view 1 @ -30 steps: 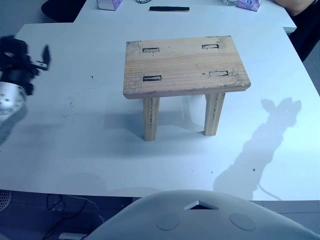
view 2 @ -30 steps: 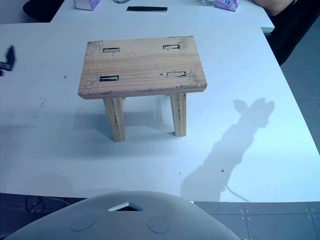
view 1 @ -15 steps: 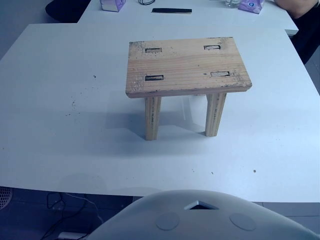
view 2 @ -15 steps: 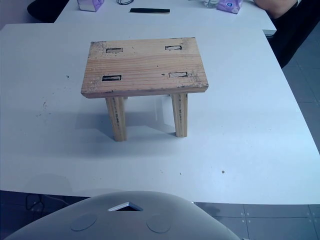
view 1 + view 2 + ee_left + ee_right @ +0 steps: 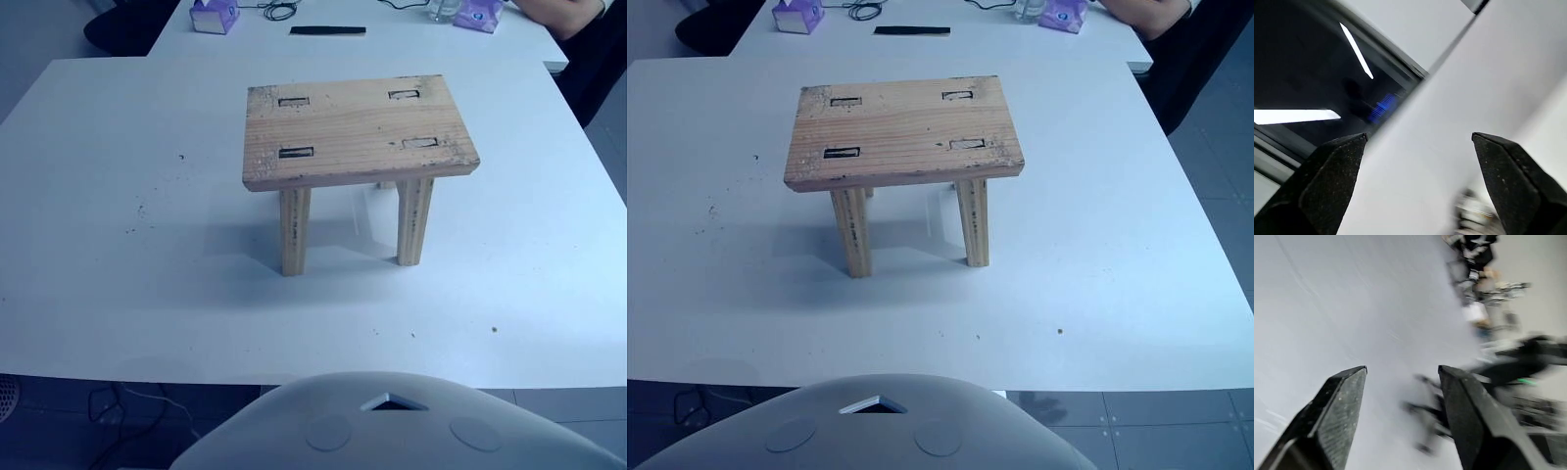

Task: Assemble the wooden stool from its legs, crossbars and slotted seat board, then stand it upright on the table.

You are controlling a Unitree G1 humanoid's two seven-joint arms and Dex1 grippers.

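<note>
Both grippers are released: the left gripper point(image 5: 1419, 137) has its two dark fingers point(image 5: 1332, 171) spread wide with a pale, blurred surface between them, and the right gripper point(image 5: 1403, 368) is likewise parted over a pale surface. Apart from both, the wooden stool point(image 5: 358, 127) stands upright near the middle of the white table point(image 5: 118, 255). Its slotted seat board point(image 5: 343, 113) is on top and its legs point(image 5: 294, 230) are planted on the tabletop.

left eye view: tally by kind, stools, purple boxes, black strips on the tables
stool: 1
purple boxes: 2
black strip: 1
total: 4
</note>
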